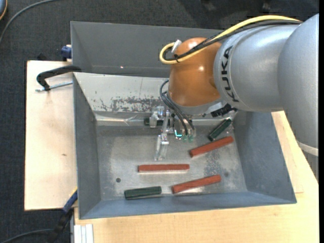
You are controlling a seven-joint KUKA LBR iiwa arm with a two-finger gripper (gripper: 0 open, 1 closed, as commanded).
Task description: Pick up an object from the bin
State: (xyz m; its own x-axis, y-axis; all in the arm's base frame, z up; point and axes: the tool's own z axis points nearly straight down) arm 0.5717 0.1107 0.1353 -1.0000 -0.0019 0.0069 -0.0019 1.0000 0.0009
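The silver metal gripper [162, 148] is hanging low over the bare floor of the grey metal bin [86, 151], toward the far wall and about midway between left and right. How far it is opening cannot be told, nor whether it is holding anything. Nearest to it, a long flat red-brown bar [163, 168] is lying crosswise just on its near side, apart from it. A second red-brown bar [211, 146] is lying tilted just to its right. A third red-brown bar [196, 184] and a dark green bar [143, 192] are resting by the near wall. Another dark bar [220, 129] is lying far right, beneath the arm.
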